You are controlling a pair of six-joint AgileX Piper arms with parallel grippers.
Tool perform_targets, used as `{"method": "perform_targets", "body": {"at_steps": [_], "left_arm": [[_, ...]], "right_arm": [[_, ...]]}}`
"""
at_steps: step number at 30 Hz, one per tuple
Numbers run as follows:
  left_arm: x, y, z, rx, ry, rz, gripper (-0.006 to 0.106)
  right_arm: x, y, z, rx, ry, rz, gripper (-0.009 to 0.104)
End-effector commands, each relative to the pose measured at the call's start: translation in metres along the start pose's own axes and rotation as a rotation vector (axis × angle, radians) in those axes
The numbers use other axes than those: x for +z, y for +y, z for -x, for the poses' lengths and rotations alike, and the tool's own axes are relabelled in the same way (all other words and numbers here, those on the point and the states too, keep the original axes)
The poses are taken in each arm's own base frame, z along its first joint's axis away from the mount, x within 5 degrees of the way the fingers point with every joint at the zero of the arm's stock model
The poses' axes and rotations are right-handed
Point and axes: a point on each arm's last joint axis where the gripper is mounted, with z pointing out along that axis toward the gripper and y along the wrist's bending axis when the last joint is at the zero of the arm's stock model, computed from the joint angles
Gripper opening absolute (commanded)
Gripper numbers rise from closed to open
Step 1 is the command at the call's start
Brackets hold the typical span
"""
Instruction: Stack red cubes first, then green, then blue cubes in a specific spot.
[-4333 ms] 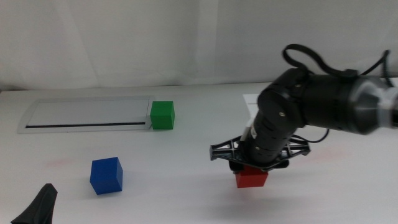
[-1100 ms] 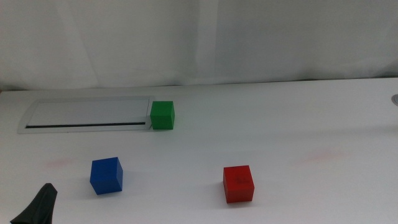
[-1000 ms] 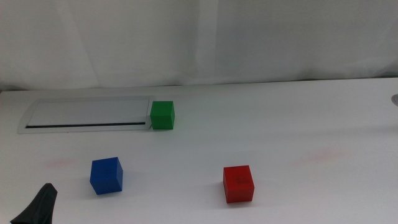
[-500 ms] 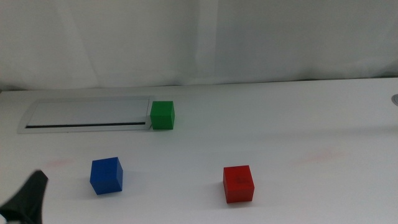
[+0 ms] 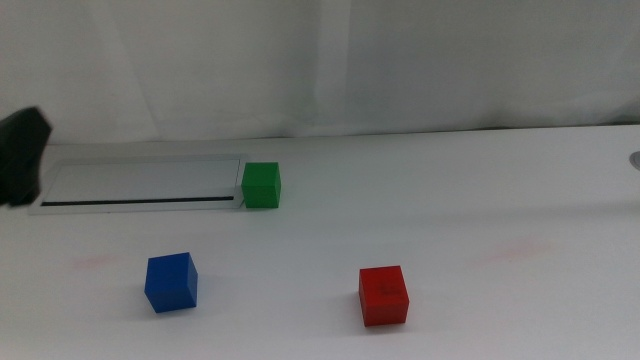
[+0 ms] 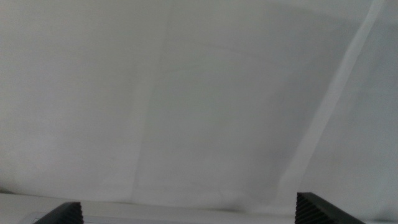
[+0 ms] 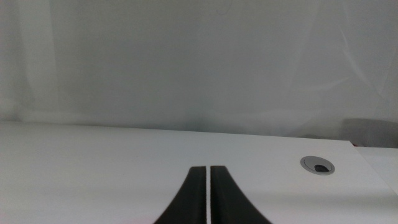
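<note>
Left hand (image 6: pixel 186 214): seen with jaws spread wide, nothing held, raised at the left edge of the surface (image 5: pixel 450 200).
Right hand (image 7: pixel 208 196): jaws pressed together, empty.
Red cube (image 5: pixel 384 295): set alone, front right.
Blue cube (image 5: pixel 171 282): front left.
Green cube (image 5: pixel 261 185): just beside the grey-framed panel (image 5: pixel 140 184).

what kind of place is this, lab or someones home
Most likely a lab test bench: a bare white table against a white curtain, holding only red, green and blue cubes, with a robot gripper at the left edge.
</note>
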Motion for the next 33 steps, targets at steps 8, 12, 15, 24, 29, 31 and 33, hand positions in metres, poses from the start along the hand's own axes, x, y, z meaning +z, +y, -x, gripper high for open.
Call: {"method": "perform_targets", "body": {"at_steps": [8,12,15,24,29,31,33], "left_arm": [[0.093,-0.052,0.032,0.243,0.367,-0.078,0.084],[0.14,-0.076,0.033,0.238,0.516,-0.063,0.084],[0.172,-0.086,0.035,0.174,0.608,-0.004,0.084],[0.258,-0.104,0.001,0.135,0.808,0.102,0.084],[0.28,-0.12,-0.028,0.17,0.885,0.099,0.084],[0.286,-0.128,-0.042,0.17,0.908,0.098,0.084],[0.29,-0.134,-0.057,0.144,0.933,0.114,0.084]], "right_arm": [[-0.001,0.001,-0.012,-0.002,0.033,0.0,-0.003],[-0.001,0.001,-0.012,-0.002,0.033,0.0,-0.003],[-0.001,0.001,-0.012,-0.002,0.033,0.0,-0.003],[-0.001,0.001,-0.012,-0.002,0.033,0.0,-0.003],[-0.001,0.001,-0.012,-0.002,0.033,0.0,-0.003],[-0.001,0.001,-0.012,-0.002,0.033,0.0,-0.003],[-0.001,0.001,-0.012,-0.002,0.033,0.0,-0.003]]}}
